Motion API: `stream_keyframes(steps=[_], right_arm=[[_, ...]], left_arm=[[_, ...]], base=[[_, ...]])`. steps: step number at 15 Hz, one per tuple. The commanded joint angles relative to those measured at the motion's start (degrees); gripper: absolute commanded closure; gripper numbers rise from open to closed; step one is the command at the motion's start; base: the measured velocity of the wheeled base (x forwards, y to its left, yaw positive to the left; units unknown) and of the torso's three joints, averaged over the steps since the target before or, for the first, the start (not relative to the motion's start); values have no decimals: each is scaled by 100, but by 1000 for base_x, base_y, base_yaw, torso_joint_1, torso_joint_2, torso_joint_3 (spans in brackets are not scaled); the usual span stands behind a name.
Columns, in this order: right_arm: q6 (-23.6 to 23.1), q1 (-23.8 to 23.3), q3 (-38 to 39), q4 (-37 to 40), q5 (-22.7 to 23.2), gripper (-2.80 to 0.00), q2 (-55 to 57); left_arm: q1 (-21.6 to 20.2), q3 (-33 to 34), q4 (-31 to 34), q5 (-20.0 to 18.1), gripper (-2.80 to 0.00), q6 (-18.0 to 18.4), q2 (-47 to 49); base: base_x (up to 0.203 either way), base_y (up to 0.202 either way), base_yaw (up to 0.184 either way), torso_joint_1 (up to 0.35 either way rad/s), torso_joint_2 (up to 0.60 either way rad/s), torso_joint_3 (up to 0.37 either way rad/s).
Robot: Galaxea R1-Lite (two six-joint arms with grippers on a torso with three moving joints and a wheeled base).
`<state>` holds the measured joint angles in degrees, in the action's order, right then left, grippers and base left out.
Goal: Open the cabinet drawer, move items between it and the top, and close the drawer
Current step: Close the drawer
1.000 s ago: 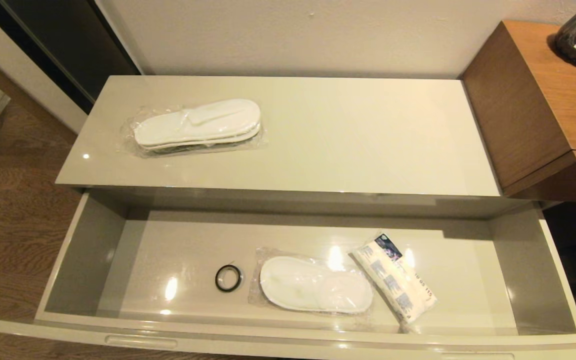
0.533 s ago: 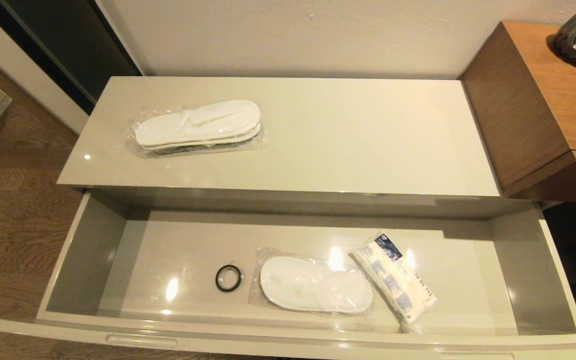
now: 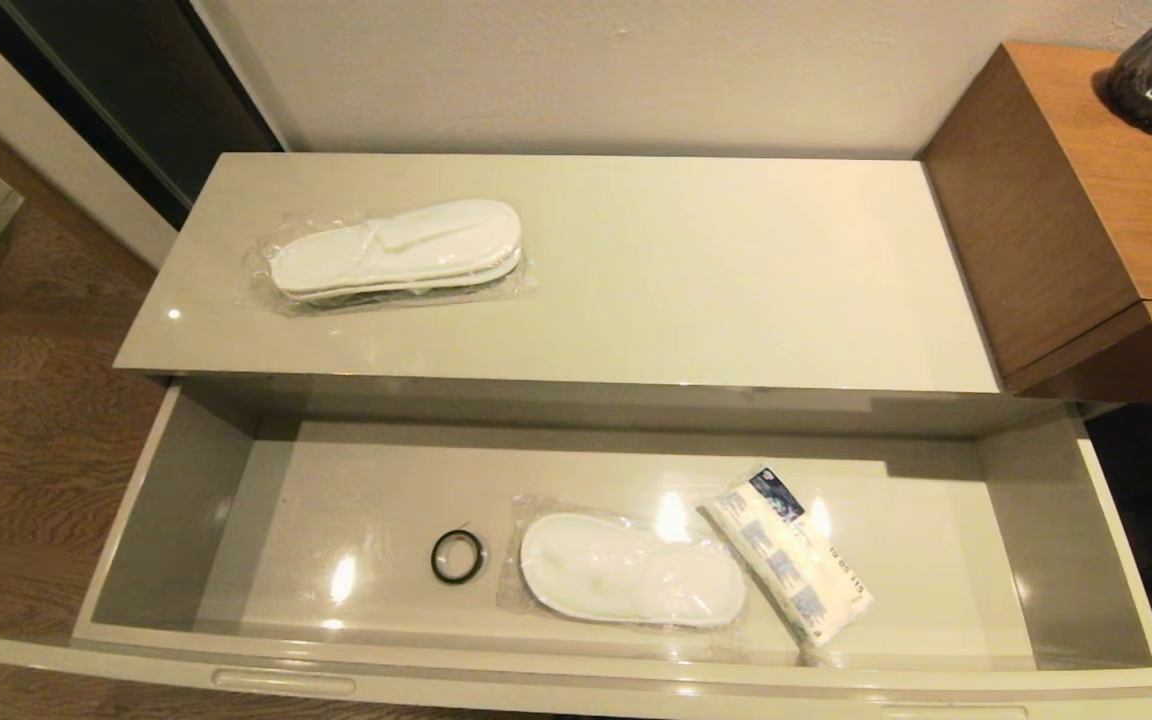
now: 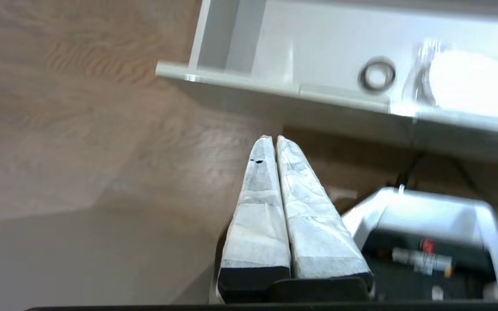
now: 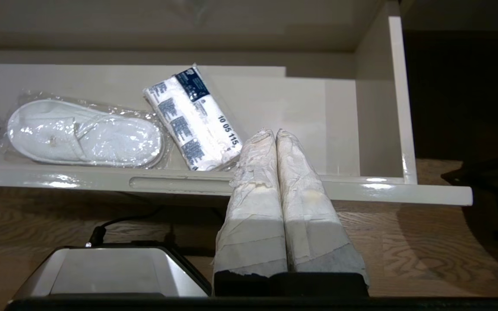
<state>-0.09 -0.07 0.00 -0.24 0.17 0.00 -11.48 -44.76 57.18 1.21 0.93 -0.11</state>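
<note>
The drawer (image 3: 176, 500) stands open, holding 1 slipper pack (image 3: 631, 570), a packet (image 3: 791, 565) and a ring (image 3: 456, 556). Another slipper pack (image 3: 396, 252) lies on the cabinet top (image 3: 736, 280). Left claw (image 4: 272, 138) and right claw (image 5: 273, 131) are clenched, empty, below the drawer front.

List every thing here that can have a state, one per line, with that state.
cabinet drawer: pulled open.
slippers on the top: sealed, lying flat.
slippers in the drawer: sealed, lying flat.
white packet: lying flat in the drawer.
left hand: shut, empty, outside the drawer front.
right hand: shut, empty.
</note>
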Motion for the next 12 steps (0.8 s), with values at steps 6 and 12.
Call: stream_keyframes(steps=[6, 12], right_arm=[[0, -1, 1, -2, 1, 0, 0], [0, -1, 0, -2, 1, 0, 0]], left_arm=[[-3, 2521, -3036, 148, 0, -97, -218], [-3, 4006, -4549, 11, 0, -315, -218]], base=[[0, 0, 0, 0, 0, 0], [0, 0, 0, 0, 0, 0]])
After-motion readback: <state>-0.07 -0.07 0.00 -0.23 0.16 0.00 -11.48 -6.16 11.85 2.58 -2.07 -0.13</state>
